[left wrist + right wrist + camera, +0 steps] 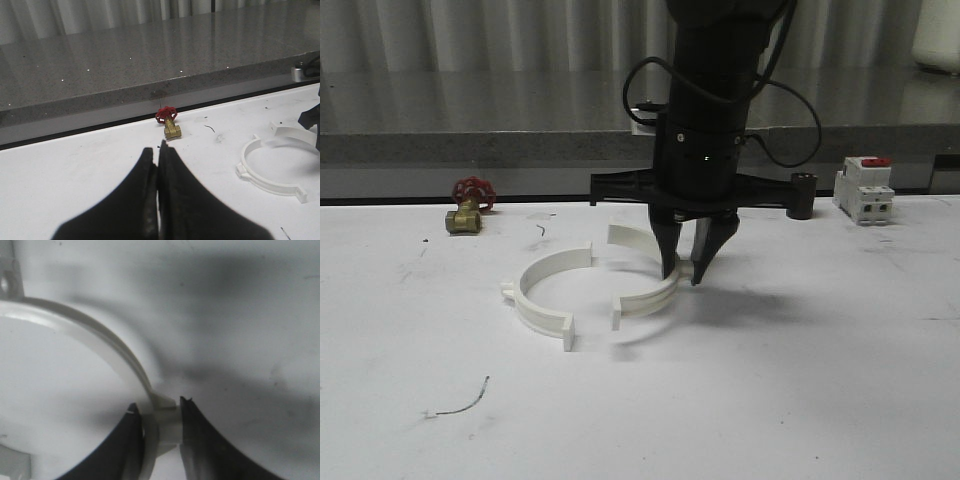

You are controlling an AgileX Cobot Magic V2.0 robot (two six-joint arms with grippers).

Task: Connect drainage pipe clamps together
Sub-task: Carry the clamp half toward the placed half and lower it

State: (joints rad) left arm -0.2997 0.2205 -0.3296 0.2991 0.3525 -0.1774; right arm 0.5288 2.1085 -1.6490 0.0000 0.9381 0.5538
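On the white tabletop (800, 400) the right tool (686, 268) pinches the right clamp half (645, 297), which should slide squarely (tabs aligned) toward the left clamp half (545, 297); left tool (158, 165) closed, empty.

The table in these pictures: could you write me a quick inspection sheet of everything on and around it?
Surface: white table, with scuffs and a dark stray thread.
Job's things: two white half-ring clamps, left clamp and right clamp, facing each other with gaps at both ends, not joined.
Clutter: brass valve with red handle; white-and-red breaker; small dark cylinder.
Grippers: right gripper shut on the right clamp's wall; left gripper shut, holding nothing, above bare table.
Cables: black cable looping off the right arm.
Surroundings: grey speckled ledge behind the table, corrugated wall beyond.
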